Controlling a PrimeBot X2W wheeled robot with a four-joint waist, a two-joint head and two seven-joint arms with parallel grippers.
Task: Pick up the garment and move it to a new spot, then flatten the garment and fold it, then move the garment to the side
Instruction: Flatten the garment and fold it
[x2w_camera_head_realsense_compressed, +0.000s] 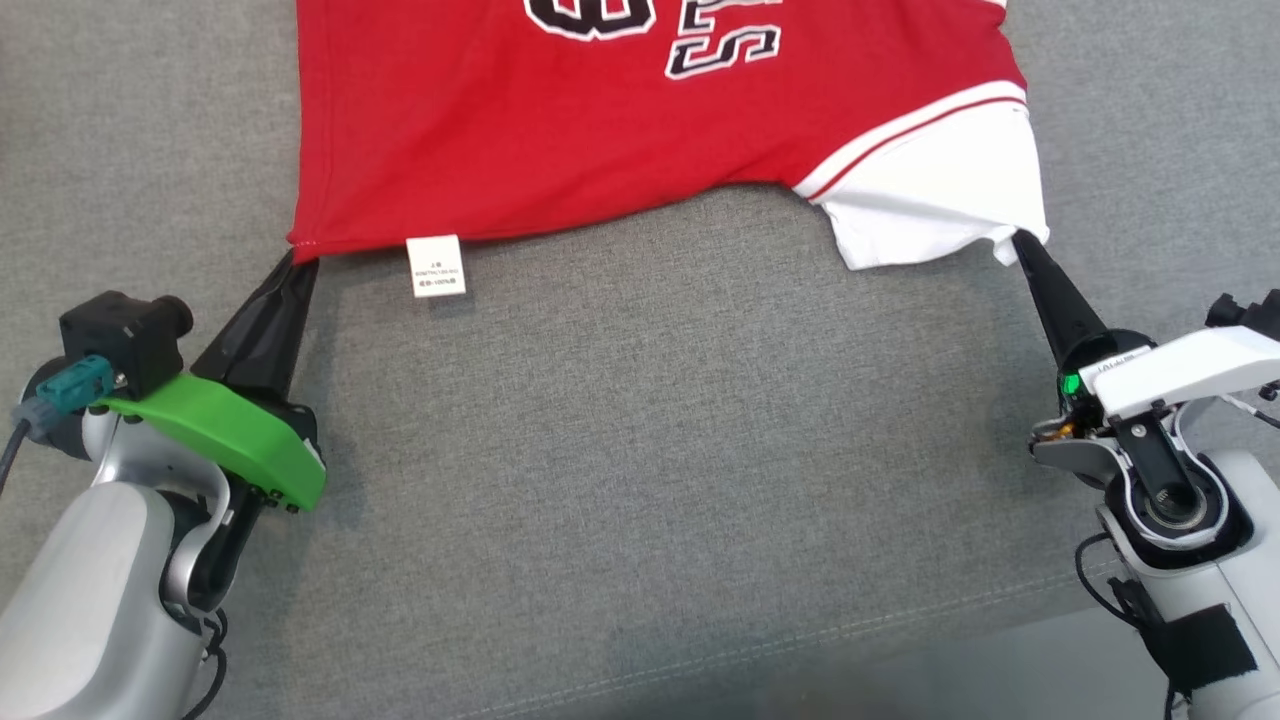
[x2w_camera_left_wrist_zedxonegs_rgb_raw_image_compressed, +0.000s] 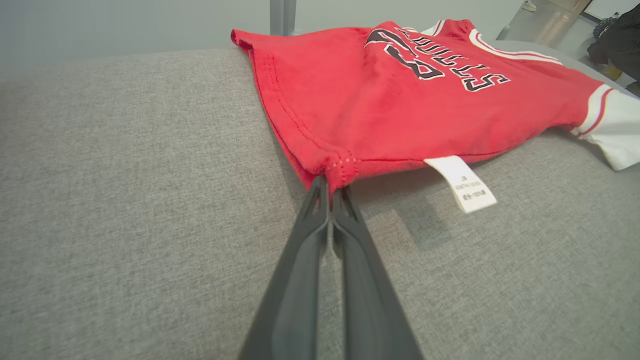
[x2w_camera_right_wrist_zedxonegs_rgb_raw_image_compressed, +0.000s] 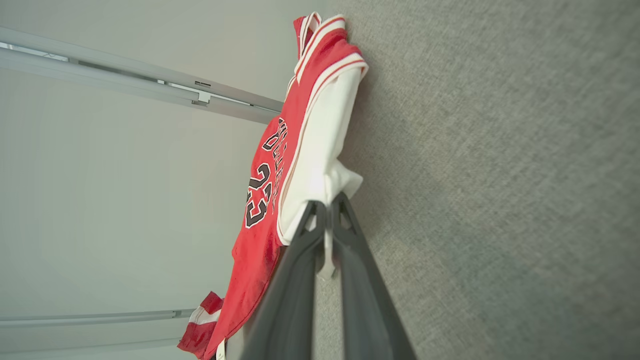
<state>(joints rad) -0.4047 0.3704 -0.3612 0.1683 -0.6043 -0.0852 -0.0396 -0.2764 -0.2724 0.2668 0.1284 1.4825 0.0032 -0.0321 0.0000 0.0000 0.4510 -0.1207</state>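
Here the left tool (x2w_camera_head_realsense_compressed: 298, 262) is pinched shut on the red hem corner of the jersey (x2w_camera_head_realsense_compressed: 560, 130), and the right tool (x2w_camera_head_realsense_compressed: 1022, 242) is pinched on the edge of its white sleeve (x2w_camera_head_realsense_compressed: 930, 190). The jersey lies on the bench (x2w_camera_head_realsense_compressed: 640, 450) straight ahead of both tools. Its near edge is strung left to right between them and its body runs away from the robot. Both arms look equally near, so I judge that any pull comes toward the robot. A label (x2w_camera_head_realsense_compressed: 436, 266) hangs from the side seam. The head view cuts off the jersey's far end, and the bunched sleeve hides its layers.
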